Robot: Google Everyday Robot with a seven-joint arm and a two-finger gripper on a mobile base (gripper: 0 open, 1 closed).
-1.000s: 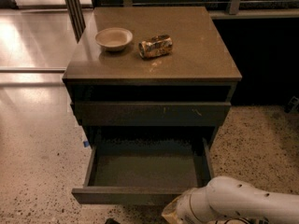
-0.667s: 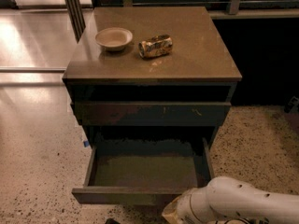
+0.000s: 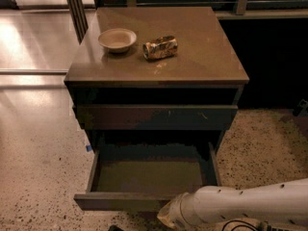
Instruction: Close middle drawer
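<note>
The wide, shallow, dark grey-brown middle drawer (image 3: 149,176) stands pulled far out of the dark brown cabinet (image 3: 202,57). The tool (image 3: 167,216), at the end of the white arm (image 3: 250,203), is low, just beside the drawer's front panel and right of its middle. Whether it is open or closed cannot be told. A push from this off-centre place could turn the drawer and jam it, or the tool could slip under the front.
</note>
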